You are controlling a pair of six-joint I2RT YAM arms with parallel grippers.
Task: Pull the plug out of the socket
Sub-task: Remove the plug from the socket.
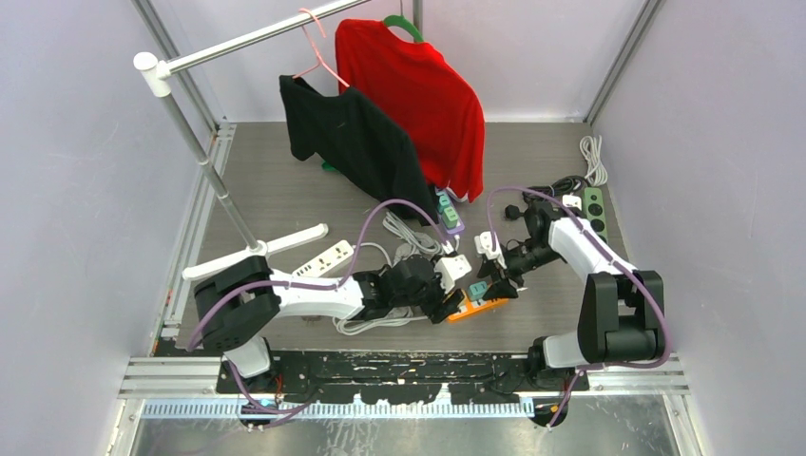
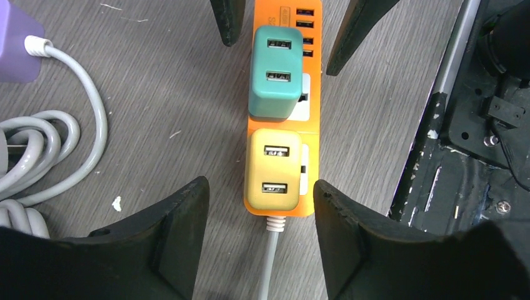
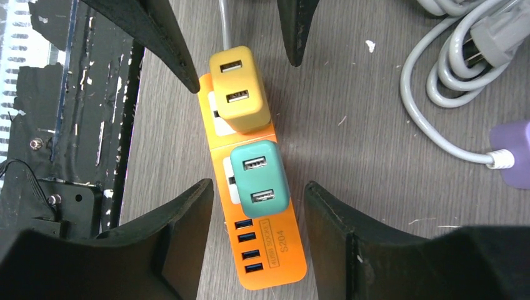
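From above, a red sweatshirt and a black shirt are hanging at the back. Loose cables and other strips are crowding the middle. The orange power strip is lying near the front edge, between the left gripper and the right gripper.

In the left wrist view, the left gripper is gaping wide, straddling the strip's cable end and gripping nothing. The yellow charger plug and teal charger plug are sitting in line along the strip, USB faces pointing upward. A grey cable coil is lying alongside.

In the right wrist view, the right gripper is also spread wide, flanking the teal plug. The strip's long axis is running up the frame.
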